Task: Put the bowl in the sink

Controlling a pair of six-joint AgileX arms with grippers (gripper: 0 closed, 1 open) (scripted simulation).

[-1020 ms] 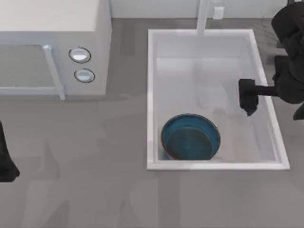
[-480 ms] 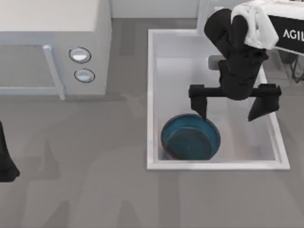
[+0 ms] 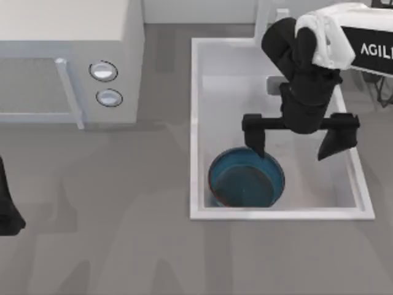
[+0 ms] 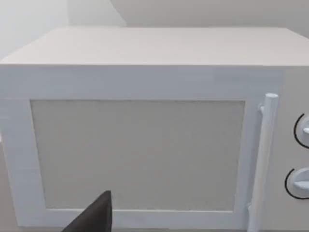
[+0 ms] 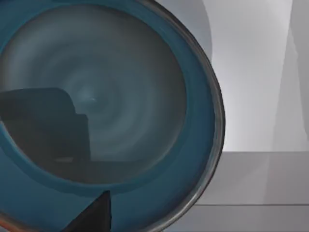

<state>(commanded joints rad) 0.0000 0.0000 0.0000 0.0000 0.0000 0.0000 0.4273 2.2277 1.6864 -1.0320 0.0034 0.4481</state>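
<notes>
Grey countertop carries everything, with the white sink as the main landmark, set into it toward the right. Inside the sink, the bowl sits upright on the basin floor in the near corner on the microwave's side, close to the front wall. Above the sink's middle hangs the right gripper, jaws spread wide, one fingertip just over the bowl's far rim and the other toward the sink's right wall. From its wrist the bowl looms close. A white microwave stands left of the sink. Far left of the sink, at the counter's edge, the left gripper is parked; I cannot tell how its jaws stand.
</notes>
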